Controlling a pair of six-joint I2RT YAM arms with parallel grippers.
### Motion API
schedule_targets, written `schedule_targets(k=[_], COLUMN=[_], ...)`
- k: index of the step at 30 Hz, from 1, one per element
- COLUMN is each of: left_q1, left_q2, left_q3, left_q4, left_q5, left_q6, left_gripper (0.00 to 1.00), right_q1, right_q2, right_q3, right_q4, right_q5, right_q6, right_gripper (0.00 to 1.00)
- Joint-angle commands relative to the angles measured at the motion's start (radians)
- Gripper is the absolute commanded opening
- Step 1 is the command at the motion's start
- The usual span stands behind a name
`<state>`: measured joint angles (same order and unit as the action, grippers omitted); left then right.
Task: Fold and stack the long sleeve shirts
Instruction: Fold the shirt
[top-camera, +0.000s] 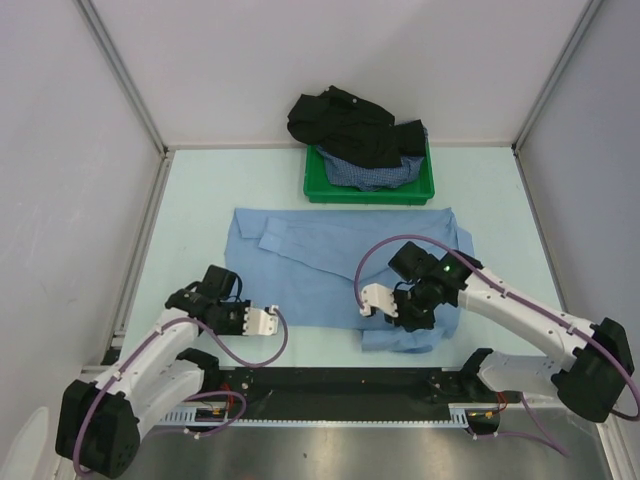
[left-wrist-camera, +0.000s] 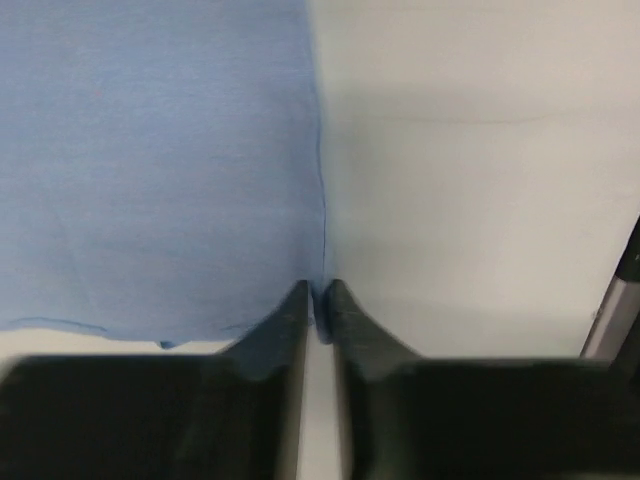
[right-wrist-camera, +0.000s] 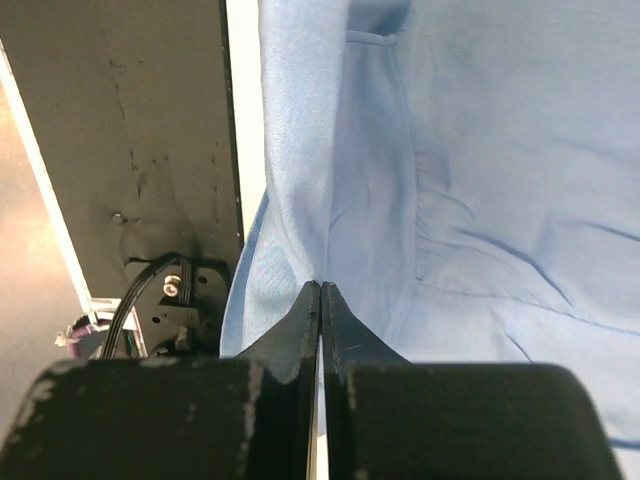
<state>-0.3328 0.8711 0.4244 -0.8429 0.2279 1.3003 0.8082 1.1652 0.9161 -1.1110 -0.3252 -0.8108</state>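
A: Left gripper (left-wrist-camera: 320, 297)?
B: Pinched on the light blue shirt (top-camera: 330, 260) at its lower-left edge; spread flat mid-frame.
A: Right gripper (right-wrist-camera: 320, 290)?
B: Clamped on a fold of it, lower right. Black shirt (top-camera: 350, 125) and checked shirt (top-camera: 372, 176) heaped in green tray (top-camera: 330, 194), top centre.

The left arm (top-camera: 150, 360) comes up from the lower left of the top view and bends toward the centre, wrist low, with the left tool (top-camera: 268, 320) pointing right. Its fingers (left-wrist-camera: 290, 320) stand almost together, pinching the edge of the light blue shirt (left-wrist-camera: 150, 150). The right arm (top-camera: 520, 310) reaches in from the lower right. The right tool (top-camera: 372, 303) points left and down, its jaws pressed together on a fold of the same shirt.
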Motion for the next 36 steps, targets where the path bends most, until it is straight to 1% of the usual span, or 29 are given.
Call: schedule_targets(k=[1, 5, 6, 8, 9, 10, 12, 17, 18, 19, 21, 25, 30, 31, 33, 34, 35, 36], left_q1=[0.001, 0.017, 0.034, 0.063, 0.102, 0.118, 0.159, 0.189, 0.201, 0.209, 0.227, 0.242, 0.245, 0.247, 0.247, 0.247, 0.256, 0.262], left_q2=[0.011, 0.049, 0.058, 0.106, 0.130, 0.181, 0.238, 0.397, 0.425, 0.448, 0.518, 0.623, 0.730, 0.758, 0.785, 0.807, 0.813, 0.816], left_q3=[0.089, 0.172, 0.188, 0.252, 0.278, 0.331, 0.405, 0.531, 0.569, 0.586, 0.637, 0.695, 0.763, 0.767, 0.778, 0.781, 0.781, 0.778], left_q4=[0.016, -0.036, -0.035, -0.039, -0.041, -0.042, -0.036, 0.024, 0.030, 0.051, 0.062, 0.100, 0.129, 0.139, 0.151, 0.154, 0.160, 0.172], left_q5=[0.022, 0.057, 0.062, 0.083, 0.091, 0.100, 0.117, 0.120, 0.119, 0.116, 0.111, 0.105, 0.108, 0.105, 0.094, 0.087, 0.074, 0.073], left_q6=[-0.074, -0.081, -0.076, -0.072, -0.067, -0.065, -0.068, -0.101, -0.107, -0.114, -0.115, -0.122, -0.153, -0.162, -0.182, -0.191, -0.214, -0.228], left_gripper=[0.00, 0.00, 0.00, 0.00, 0.00, 0.00, 0.00, 0.00, 0.00, 0.00, 0.00, 0.00, 0.00, 0.00, 0.02, 0.06, 0.18, 0.25], right_q1=[-0.072, -0.168, -0.206, -0.239, -0.254, -0.288, -0.313, -0.385, -0.394, -0.403, -0.423, -0.445, -0.449, -0.448, -0.449, -0.455, -0.463, -0.474], right_q2=[-0.027, 0.019, 0.028, 0.054, 0.080, 0.102, 0.167, 0.315, 0.339, 0.388, 0.431, 0.556, 0.649, 0.662, 0.688, 0.691, 0.692, 0.682], right_q3=[0.085, 0.212, 0.240, 0.308, 0.329, 0.349, 0.408, 0.518, 0.568, 0.592, 0.644, 0.746, 0.776, 0.774, 0.776, 0.780, 0.788, 0.791], right_q4=[-0.050, -0.098, -0.107, -0.116, -0.116, -0.112, -0.105, -0.053, -0.047, -0.040, -0.033, 0.005, 0.025, 0.045, 0.066, 0.079, 0.085, 0.088], right_q5=[-0.012, -0.011, -0.009, -0.002, 0.006, 0.009, 0.021, 0.048, 0.054, 0.055, 0.061, 0.078, 0.081, 0.084, 0.092, 0.092, 0.087, 0.081], right_q6=[-0.048, -0.134, -0.157, -0.212, -0.231, -0.249, -0.304, -0.390, -0.410, -0.418, -0.433, -0.462, -0.447, -0.444, -0.415, -0.400, -0.363, -0.341], right_gripper=[0.00, 0.00, 0.00, 0.00, 0.00, 0.00, 0.00, 0.00, 0.00, 0.00, 0.00, 0.00, 0.00, 0.01, 0.20, 0.31, 0.56, 0.63])
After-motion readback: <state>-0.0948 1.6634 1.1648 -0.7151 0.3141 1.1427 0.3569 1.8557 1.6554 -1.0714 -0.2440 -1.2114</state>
